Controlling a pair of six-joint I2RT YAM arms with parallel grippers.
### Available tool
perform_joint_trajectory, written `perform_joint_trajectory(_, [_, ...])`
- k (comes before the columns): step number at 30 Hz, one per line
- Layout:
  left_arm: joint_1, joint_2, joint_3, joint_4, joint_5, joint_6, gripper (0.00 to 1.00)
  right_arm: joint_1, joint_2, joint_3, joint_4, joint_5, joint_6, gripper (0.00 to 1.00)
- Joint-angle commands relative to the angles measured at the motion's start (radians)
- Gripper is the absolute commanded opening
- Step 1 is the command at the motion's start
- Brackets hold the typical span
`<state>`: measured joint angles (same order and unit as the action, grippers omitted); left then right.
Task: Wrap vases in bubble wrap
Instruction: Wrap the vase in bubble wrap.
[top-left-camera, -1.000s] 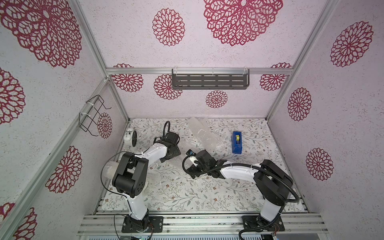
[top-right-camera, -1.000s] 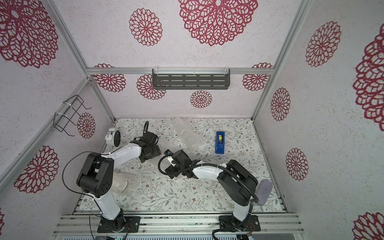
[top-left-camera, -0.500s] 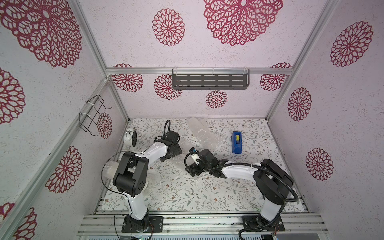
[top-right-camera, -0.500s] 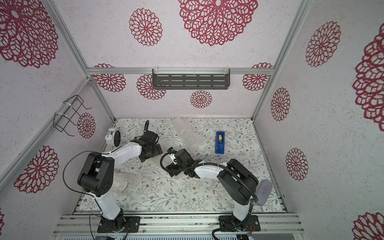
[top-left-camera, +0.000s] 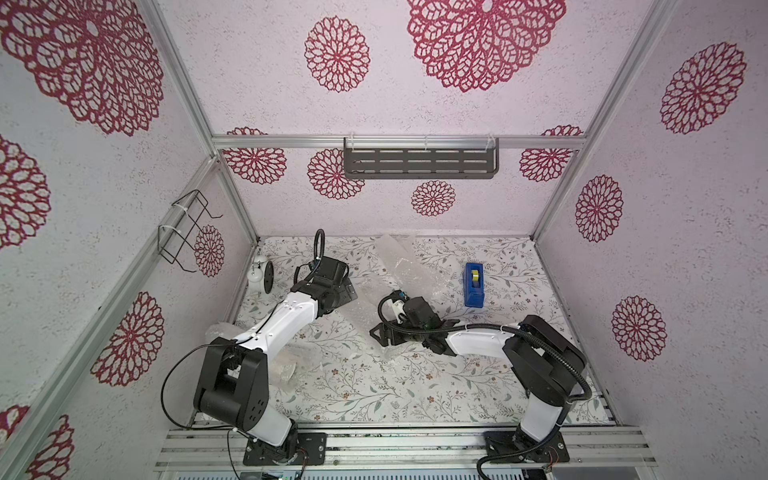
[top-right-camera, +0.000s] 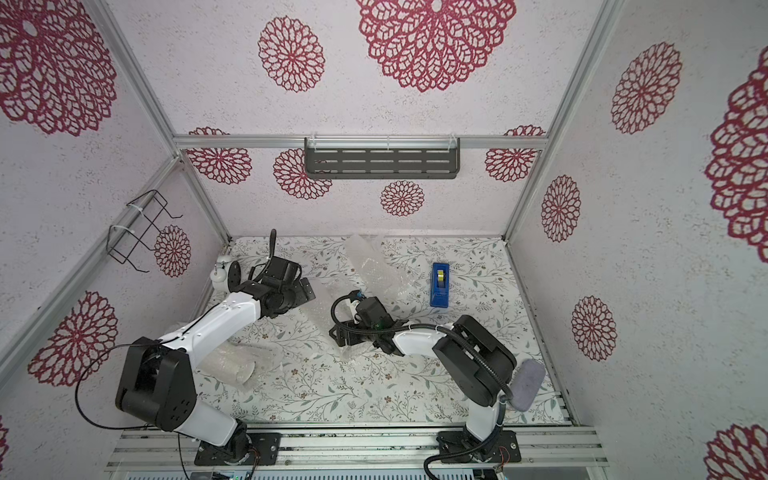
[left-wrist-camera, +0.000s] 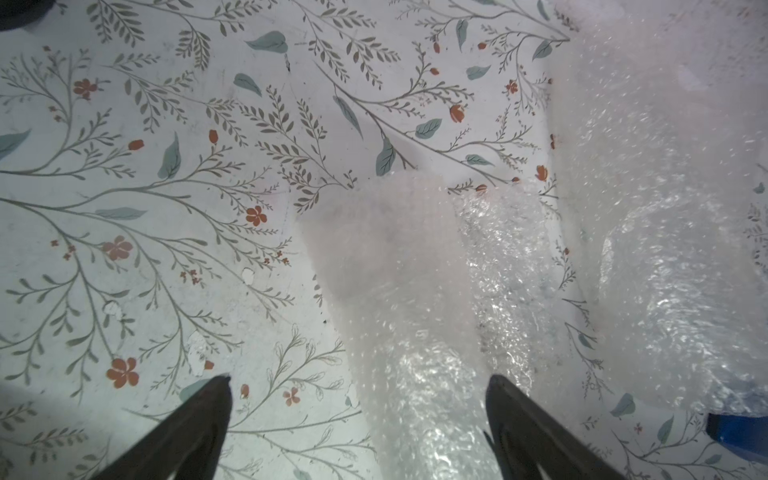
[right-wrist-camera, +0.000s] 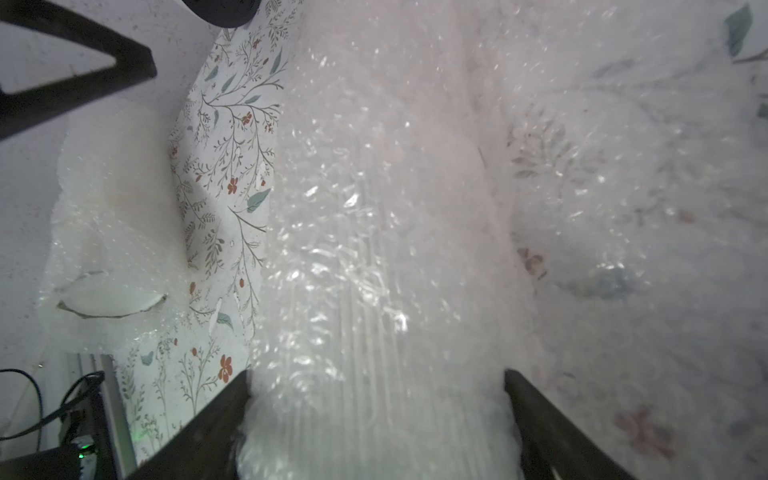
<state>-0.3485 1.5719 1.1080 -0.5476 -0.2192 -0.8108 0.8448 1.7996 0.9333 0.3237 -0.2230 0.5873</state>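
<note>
A ribbed glass vase (right-wrist-camera: 374, 249) lies on the mat, rolled in bubble wrap (top-left-camera: 370, 299). My right gripper (right-wrist-camera: 376, 378) has both fingers against its wrapped sides; in both top views it (top-left-camera: 384, 332) (top-right-camera: 343, 332) sits mid-table with wrap poking out below it. My left gripper (left-wrist-camera: 359, 382) is open over a loose fold of bubble wrap (left-wrist-camera: 395, 291) that touches neither finger. It (top-left-camera: 347, 289) is behind and left of the right one. A second wrapped vase (top-left-camera: 286, 365) (right-wrist-camera: 112, 249) lies front left beside the left arm. More rolled wrap (top-left-camera: 395, 257) lies at the back.
A blue tape dispenser (top-left-camera: 475, 284) (top-right-camera: 440, 284) stands back right. A small white object with a black disc (top-left-camera: 259, 274) sits in the back left corner. A grey shelf (top-left-camera: 419, 162) hangs on the back wall and a wire rack (top-left-camera: 183, 232) on the left wall.
The left jaws have widened and that gripper has drawn back slightly. The right jaws have narrowed onto the wrapped vase, and that gripper has turned in place.
</note>
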Motion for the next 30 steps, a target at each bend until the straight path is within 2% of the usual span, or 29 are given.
perform_joint_trajectory(1, [0.005,0.038,-0.025,0.057,0.040,0.021,0.98,0.011,0.038,-0.035,0.003,-0.070,0.163,0.84])
perform_joint_trajectory(8, [0.003,0.089,-0.028,0.143,0.129,0.018,0.99,0.010,0.034,-0.064,0.053,-0.044,0.255,0.84])
perform_joint_trajectory(13, [0.003,0.127,-0.014,0.166,0.159,0.019,0.99,0.009,0.032,-0.082,0.060,-0.022,0.270,0.85])
perform_joint_trajectory(20, [-0.002,0.229,0.045,0.095,0.133,0.019,0.94,0.009,0.015,-0.106,0.089,-0.007,0.268,0.92])
perform_joint_trajectory(24, [-0.011,0.264,0.054,0.055,0.089,0.012,0.92,0.010,-0.001,-0.092,0.070,-0.010,0.217,0.95])
perform_joint_trajectory(30, [-0.014,0.304,0.054,0.053,0.077,0.012,0.91,0.014,-0.074,-0.050,-0.092,0.080,0.080,0.99])
